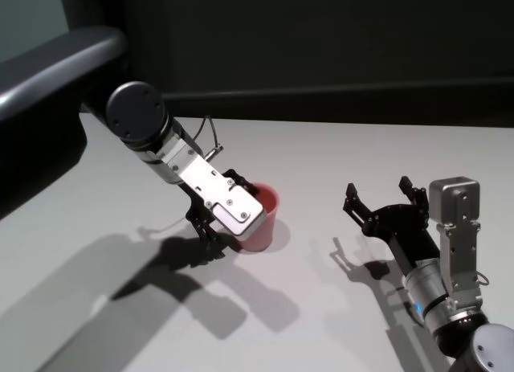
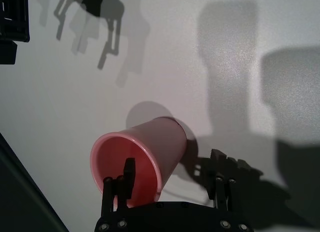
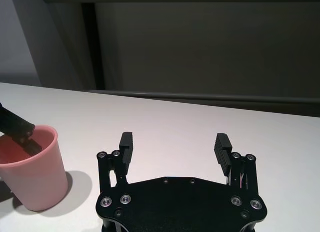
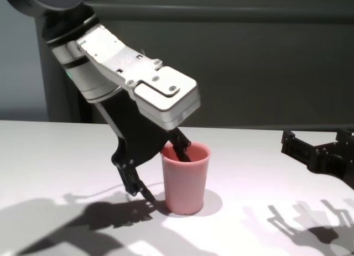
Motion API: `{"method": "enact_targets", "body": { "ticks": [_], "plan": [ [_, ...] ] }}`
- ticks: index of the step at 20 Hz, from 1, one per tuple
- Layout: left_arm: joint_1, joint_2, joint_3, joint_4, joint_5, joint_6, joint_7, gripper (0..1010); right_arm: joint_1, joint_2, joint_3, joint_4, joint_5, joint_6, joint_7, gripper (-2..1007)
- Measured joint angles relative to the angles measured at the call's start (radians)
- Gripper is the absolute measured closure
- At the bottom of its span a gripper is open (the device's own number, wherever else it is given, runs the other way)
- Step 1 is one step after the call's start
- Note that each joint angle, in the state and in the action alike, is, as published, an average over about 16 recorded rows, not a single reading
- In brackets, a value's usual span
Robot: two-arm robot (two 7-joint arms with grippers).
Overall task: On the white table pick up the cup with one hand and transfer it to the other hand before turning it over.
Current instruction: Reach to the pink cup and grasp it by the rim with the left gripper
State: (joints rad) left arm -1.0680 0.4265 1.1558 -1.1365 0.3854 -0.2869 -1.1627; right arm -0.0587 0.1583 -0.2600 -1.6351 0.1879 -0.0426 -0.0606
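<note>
Straddling the rim of the cup (image 1: 261,219), the left gripper (image 1: 218,227) is seen in the head view reaching down over it near the middle of the white table (image 1: 321,155). The right gripper (image 1: 385,205) hovers well apart on the right, jaws spread and holding nothing.

Left wrist view: one fingertip (image 2: 129,171) is inside the cup (image 2: 137,159); the other finger (image 2: 220,164) is outside the wall, with a clear gap to it. The grasp is not closed.

Right wrist view: the right gripper (image 3: 175,149) is empty, fingers wide apart, above bare table. The cup (image 3: 31,174) stands upright, mouth up, off to one side, with a dark fingertip dipped into it.

Chest view: the cup (image 4: 185,178) rests on the table (image 4: 265,156); one left finger (image 4: 181,150) is inside the rim, the other (image 4: 135,187) reaches down beside the cup's base.

Step judged: pick-up with the first hand, just before closure. Next, the wall must be pinched between the fingers, the cup lifted clear and carried toward the waiting right gripper. Handover and inversion are not yet begun.
</note>
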Motion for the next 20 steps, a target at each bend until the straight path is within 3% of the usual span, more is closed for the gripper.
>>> {"method": "enact_targets", "body": {
  "ticks": [20],
  "plan": [
    [-0.030,0.004,0.042,0.009,-0.026,-0.014,0.002,786,0.000,0.000,0.000,0.000,0.000,0.000,0.000,3]
  ]
}}
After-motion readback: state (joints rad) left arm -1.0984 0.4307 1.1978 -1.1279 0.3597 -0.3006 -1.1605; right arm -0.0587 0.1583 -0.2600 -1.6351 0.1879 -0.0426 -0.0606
